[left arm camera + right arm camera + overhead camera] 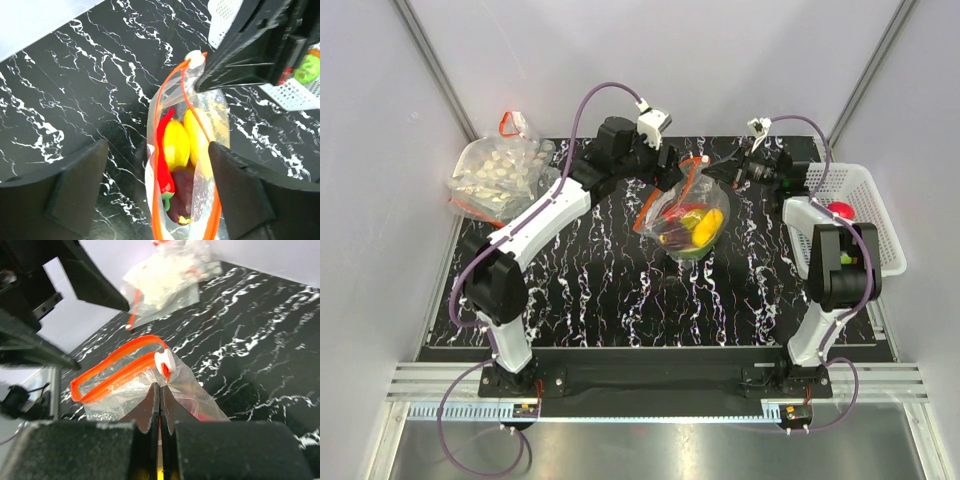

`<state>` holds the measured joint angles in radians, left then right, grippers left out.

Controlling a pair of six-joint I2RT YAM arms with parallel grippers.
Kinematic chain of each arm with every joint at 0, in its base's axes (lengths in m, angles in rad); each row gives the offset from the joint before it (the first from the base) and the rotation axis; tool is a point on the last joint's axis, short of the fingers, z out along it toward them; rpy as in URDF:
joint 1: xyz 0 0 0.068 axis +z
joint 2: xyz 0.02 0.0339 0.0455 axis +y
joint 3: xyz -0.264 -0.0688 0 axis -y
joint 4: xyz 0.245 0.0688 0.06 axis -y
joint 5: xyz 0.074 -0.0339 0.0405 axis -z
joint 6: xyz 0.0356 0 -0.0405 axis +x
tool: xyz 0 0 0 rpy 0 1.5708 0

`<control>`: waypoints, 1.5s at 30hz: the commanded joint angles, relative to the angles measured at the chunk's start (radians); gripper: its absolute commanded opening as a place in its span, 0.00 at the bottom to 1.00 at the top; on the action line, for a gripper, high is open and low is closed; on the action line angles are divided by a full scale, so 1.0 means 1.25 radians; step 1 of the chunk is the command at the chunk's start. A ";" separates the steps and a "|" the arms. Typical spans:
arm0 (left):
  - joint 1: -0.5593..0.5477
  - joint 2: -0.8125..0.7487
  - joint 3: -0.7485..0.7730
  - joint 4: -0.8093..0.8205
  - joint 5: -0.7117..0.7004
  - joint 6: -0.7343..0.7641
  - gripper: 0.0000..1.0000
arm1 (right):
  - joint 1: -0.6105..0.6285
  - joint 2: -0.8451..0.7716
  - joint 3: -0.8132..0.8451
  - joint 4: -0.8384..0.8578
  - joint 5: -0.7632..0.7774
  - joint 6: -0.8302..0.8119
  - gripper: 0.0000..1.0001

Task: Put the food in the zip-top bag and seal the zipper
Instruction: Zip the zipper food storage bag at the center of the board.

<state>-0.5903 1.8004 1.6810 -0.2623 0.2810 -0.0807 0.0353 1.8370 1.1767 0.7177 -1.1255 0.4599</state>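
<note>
The white-and-black left arm (545, 215) and right arm (840, 265) reach toward the middle. The black 2-finger left gripper (155, 195) is spread wide. The right gripper (160, 400) is pinched tight.

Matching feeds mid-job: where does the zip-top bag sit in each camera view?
Top external: zip-top bag lies mid-table, slightly right of centre.
Left wrist: lower middle, mouth running up the picture.
Right wrist: centre-left, mouth gaping.
Shared landmark: its red-orange zipper.
</note>
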 commanded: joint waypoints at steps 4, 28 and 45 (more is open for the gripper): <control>-0.052 0.010 0.090 -0.011 -0.005 0.109 0.99 | 0.034 -0.145 -0.074 -0.188 0.194 -0.158 0.00; -0.080 -0.078 0.065 -0.077 0.159 0.260 0.99 | 0.134 -0.568 -0.246 -0.448 0.464 -0.181 0.00; -0.086 -0.006 0.056 -0.073 0.258 0.290 0.96 | 0.167 -0.615 -0.236 -0.523 0.484 -0.200 0.00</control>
<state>-0.6937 1.7988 1.7531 -0.3981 0.5449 0.2882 0.2321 1.0973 0.8505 0.0586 -0.5396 0.2295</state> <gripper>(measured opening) 0.974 0.010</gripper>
